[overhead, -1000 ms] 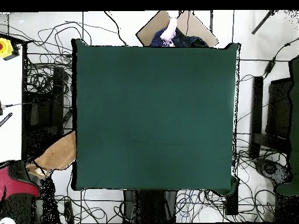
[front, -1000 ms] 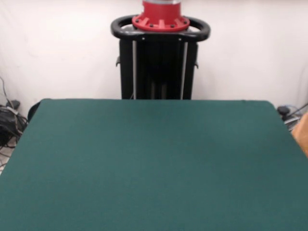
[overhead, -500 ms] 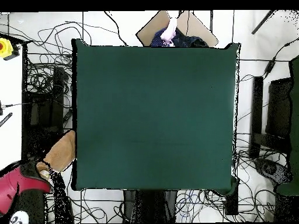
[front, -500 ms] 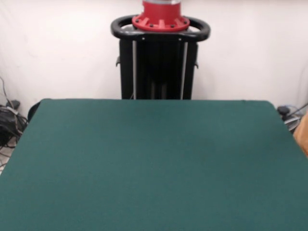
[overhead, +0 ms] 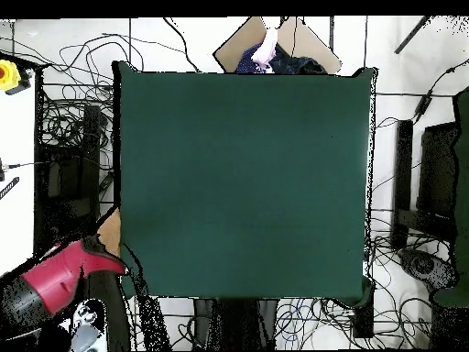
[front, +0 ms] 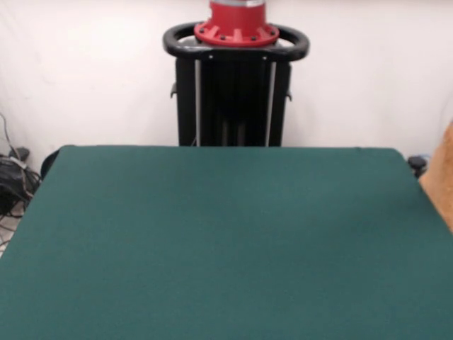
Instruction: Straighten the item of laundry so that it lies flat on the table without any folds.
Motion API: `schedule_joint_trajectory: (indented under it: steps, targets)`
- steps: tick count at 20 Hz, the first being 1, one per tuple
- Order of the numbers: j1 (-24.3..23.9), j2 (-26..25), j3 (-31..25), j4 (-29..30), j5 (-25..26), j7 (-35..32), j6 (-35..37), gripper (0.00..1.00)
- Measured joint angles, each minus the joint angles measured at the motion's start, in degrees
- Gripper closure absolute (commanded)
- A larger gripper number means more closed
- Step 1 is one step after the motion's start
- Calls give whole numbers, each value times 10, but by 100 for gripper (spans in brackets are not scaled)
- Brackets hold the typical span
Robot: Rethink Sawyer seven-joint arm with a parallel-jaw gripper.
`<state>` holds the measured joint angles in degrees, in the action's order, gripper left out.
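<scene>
The dark green table [front: 226, 241] has nothing on it; in the overhead view it [overhead: 243, 179] fills the middle. The orange-tan towel [front: 442, 177] shows only as a strip at the right edge of the front view, beside the table's side. In the overhead view a small tan piece of the towel [overhead: 110, 229] shows just off the table's left edge, right at the tip of my red arm [overhead: 57, 280]. The gripper sits under the arm's end and its state does not show. Towel stripes and label are hidden.
The black pedestal with its red base [front: 236, 78] stands behind the table's far edge. An open cardboard box with pale and dark cloths shows at the top edge of the overhead view. Cables [overhead: 69, 137] cover the floor around the table.
My red arm has swung in from the lower left towards the table's corner and now covers most of the towel. In the front view the towel strip reaches higher.
</scene>
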<state>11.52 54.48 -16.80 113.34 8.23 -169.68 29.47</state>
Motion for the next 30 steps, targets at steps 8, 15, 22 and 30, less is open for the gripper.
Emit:
schedule_joint_trajectory:
  steps: [8, 15, 22, 30]
  targets:
    - [-108, 0, -47, 40, 54, 48, -13, 100]
    - [-190, -3, -79, 65, 100, 81, -28, 100]
    - [-308, -15, -119, 82, 155, 136, -30, 100]
    - [-410, -33, -154, 76, 189, 214, -30, 100]
